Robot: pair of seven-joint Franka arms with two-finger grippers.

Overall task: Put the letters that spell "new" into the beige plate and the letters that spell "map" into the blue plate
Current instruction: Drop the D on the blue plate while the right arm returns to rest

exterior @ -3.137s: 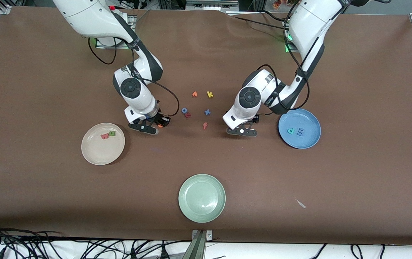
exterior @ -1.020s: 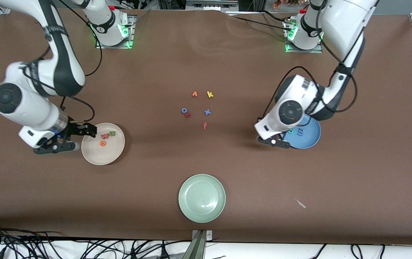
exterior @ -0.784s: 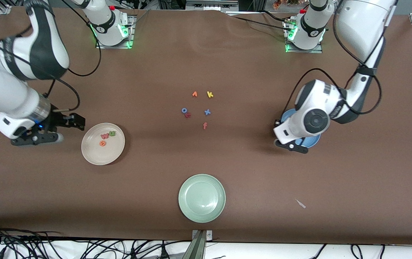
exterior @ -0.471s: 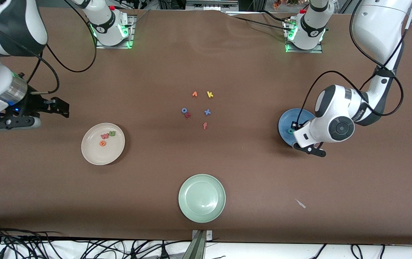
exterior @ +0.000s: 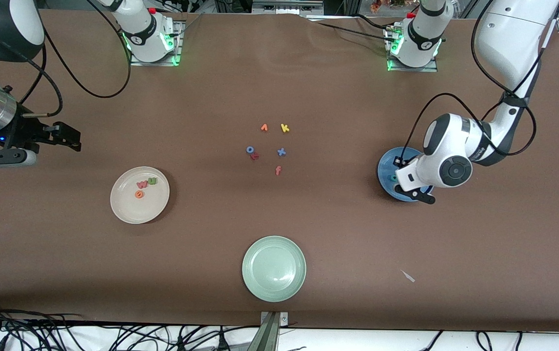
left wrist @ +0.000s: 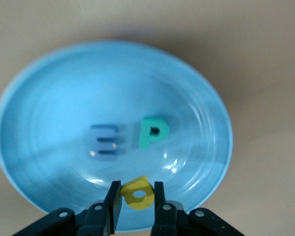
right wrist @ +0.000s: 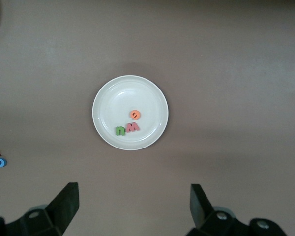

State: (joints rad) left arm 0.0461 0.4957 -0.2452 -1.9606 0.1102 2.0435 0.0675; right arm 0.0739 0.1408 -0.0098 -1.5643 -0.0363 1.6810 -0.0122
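My left gripper [left wrist: 137,197] is shut on the yellow a [left wrist: 137,192] and hangs low over the blue plate [left wrist: 49,98], near the plate's rim. In that plate lie the teal p [left wrist: 153,132] and the periwinkle m [left wrist: 104,142]. In the front view the left gripper [exterior: 412,191] covers most of the blue plate [exterior: 385,168]. The beige plate [exterior: 130,209] holds the pinkish w [exterior: 141,185], green n [exterior: 151,181] and orange e [exterior: 139,194]. My right gripper [right wrist: 132,206] is open and empty, high over the table at the right arm's end, where it waits.
A pale green plate [exterior: 273,268] sits near the front edge. Mid-table lie loose letters: an orange one [exterior: 264,127], yellow k [exterior: 285,128], blue o [exterior: 249,149], a red one [exterior: 255,156], blue x [exterior: 281,152], orange f [exterior: 278,170]. A small scrap [exterior: 408,276] lies toward the left arm's end.
The right gripper left the orange e in the beige plate, then rose and drew away toward the table's end. The left gripper carried the yellow a over the blue plate.
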